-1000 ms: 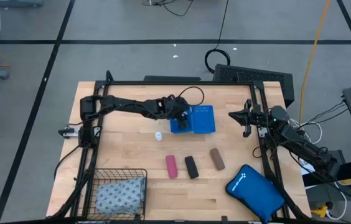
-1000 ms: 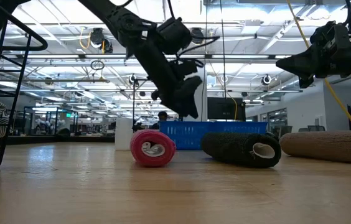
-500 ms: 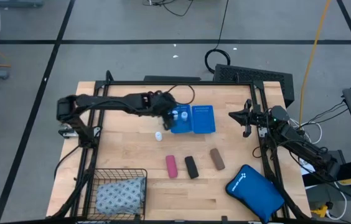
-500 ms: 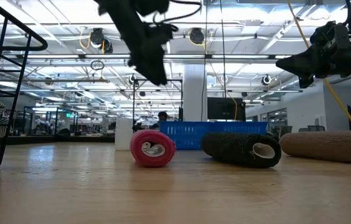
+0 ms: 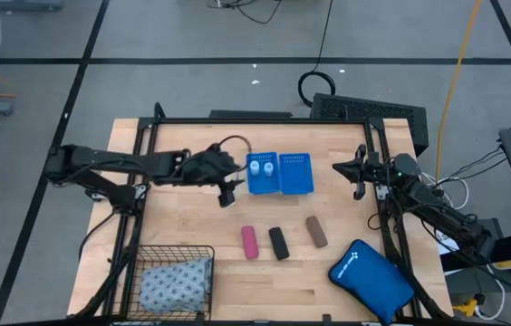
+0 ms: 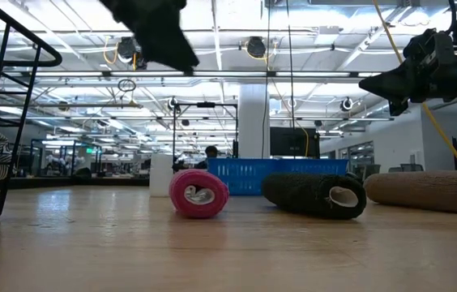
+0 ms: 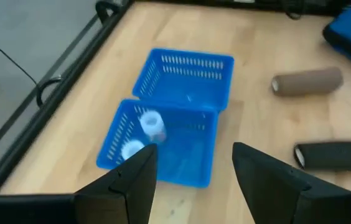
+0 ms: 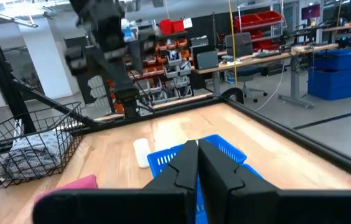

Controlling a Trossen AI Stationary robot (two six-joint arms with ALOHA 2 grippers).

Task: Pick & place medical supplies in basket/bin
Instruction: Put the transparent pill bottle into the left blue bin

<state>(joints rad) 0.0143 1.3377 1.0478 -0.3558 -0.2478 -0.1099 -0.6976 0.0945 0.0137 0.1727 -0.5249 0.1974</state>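
The blue two-compartment tray (image 5: 295, 174) sits mid-table. Two white vials (image 7: 150, 122) (image 7: 132, 149) lie in one compartment, and a third vial (image 8: 141, 152) stands on the table beside the tray. My left gripper (image 7: 194, 180) is open and hangs above the table just left of the tray (image 5: 228, 188). The pink (image 5: 249, 242), black (image 5: 278, 243) and brown (image 5: 316, 232) rolls lie on their sides in a row. The dotted pack (image 5: 176, 281) lies in the black wire basket (image 5: 174, 251). My right gripper (image 5: 357, 177) waits shut at the right edge.
The large blue zip pouch (image 5: 371, 276) lies at the near right corner. A black frame (image 5: 265, 119) runs around the table's far and side edges. Bare wood lies between the basket and the rolls and near the left edge.
My left gripper has drawn back from over the tray's left compartment toward the table's left edge and has risen. With it gone, the two vials in that compartment show. The right arm and the rolls have kept still.
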